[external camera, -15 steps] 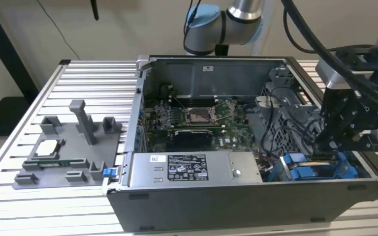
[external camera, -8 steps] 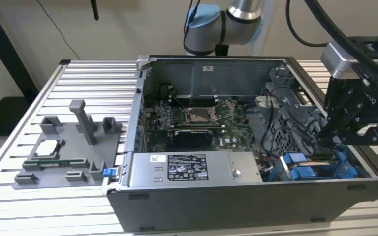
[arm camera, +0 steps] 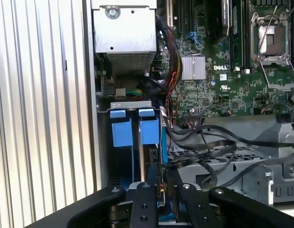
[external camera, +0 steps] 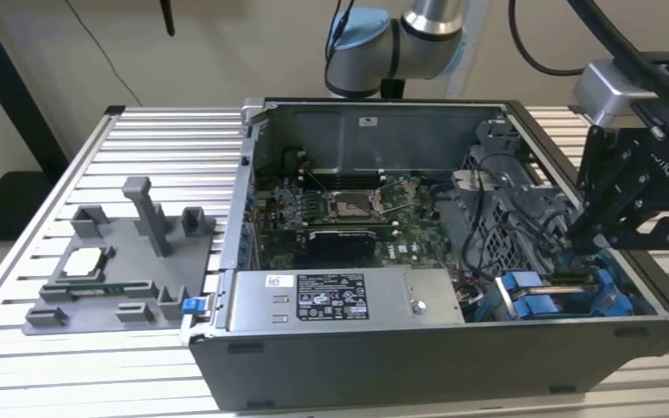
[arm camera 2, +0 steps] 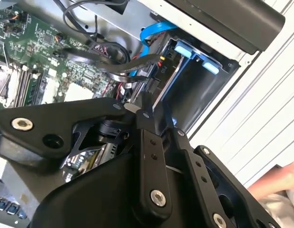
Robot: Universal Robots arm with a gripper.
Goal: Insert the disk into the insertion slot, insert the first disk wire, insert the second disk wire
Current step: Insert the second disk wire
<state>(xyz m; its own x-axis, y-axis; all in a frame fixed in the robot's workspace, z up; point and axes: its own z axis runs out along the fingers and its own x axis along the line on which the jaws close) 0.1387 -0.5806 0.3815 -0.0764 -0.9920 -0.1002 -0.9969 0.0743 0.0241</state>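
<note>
1. Ribbed aluminium tabletop (external camera: 137, 139) carries an open computer case (external camera: 428, 366).
2. Tool (arm camera: 159, 187) sits low at the insertion slot (arm camera: 132, 107), fingers nearly closed on a black disk wire (arm camera 2: 151, 80).
3. Disk (arm camera 2: 168, 83) sits in the slot, directly beneath the tool.

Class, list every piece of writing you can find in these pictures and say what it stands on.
White label on the power-supply box: too small to read.
Sticker on the case's back wall: too small to read.
Motherboard: white maker's logo, other print too small.
</note>
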